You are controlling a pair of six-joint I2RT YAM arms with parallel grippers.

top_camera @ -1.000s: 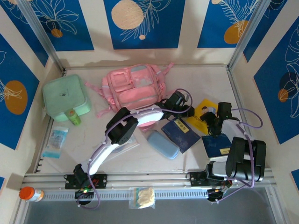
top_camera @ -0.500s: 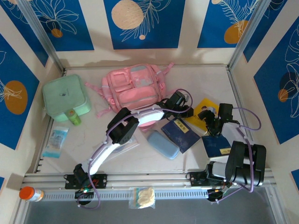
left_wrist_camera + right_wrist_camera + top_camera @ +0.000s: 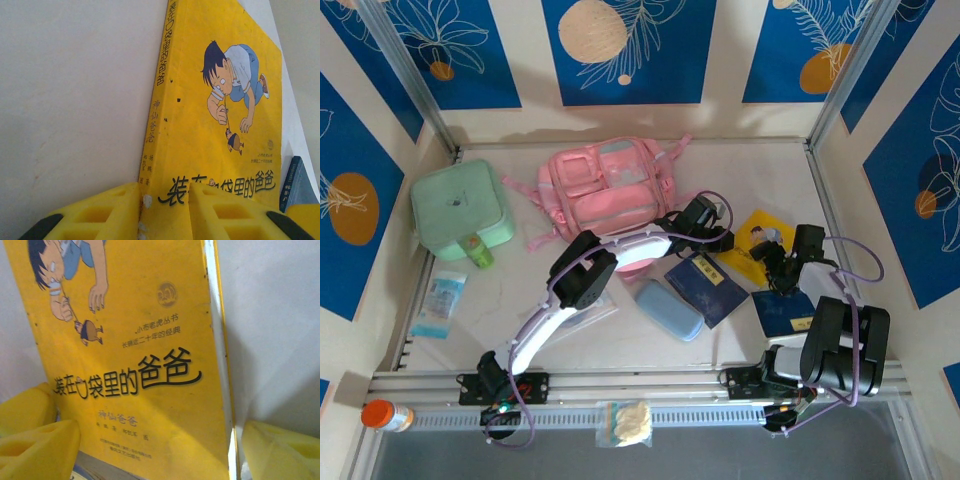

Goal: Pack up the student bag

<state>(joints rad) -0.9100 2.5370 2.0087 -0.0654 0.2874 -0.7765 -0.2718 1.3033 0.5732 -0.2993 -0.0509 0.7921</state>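
bench (image 3: 650, 345), near edge: pale blue pencil case (image 3: 668, 308), dark blue book (image 3: 708, 287) just beside it. middle: yellow picture book (image 3: 762, 230), with both arms at it. left end effector (image 3: 165, 202) astride the spine corner, jaws narrower than a second ago; clamped or not, cannot tell. right end effector (image 3: 155, 445) released, wide astride the other edge, hardly shifted. likely the left is taking the book. far: student bag (image 3: 605, 190), pink, well apart, unmoved.
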